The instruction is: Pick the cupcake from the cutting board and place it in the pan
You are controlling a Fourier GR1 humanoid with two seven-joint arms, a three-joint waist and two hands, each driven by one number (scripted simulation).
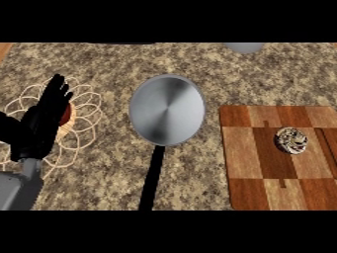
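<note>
Black left hand (43,121) open-fingered, partly hiding a wire basket (83,106); cupcake (293,140) on cutting board (258,163), pan (166,109) between.

No readable text, labels or numbers anywhere; the left forearm's (9,191) dark mark is illegible.

Silver pan (166,109), brown checkered cutting board (284,157), speckled beige counter (200,64)

On the speckled tabletop (200,59), the cupcake (292,140) sits on the wooden cutting board (255,173) at right, the steel pan (166,109) lies just left of it, and the open left hand (43,121) rests fingers-up over a petal-patterned mat (91,111).
</note>
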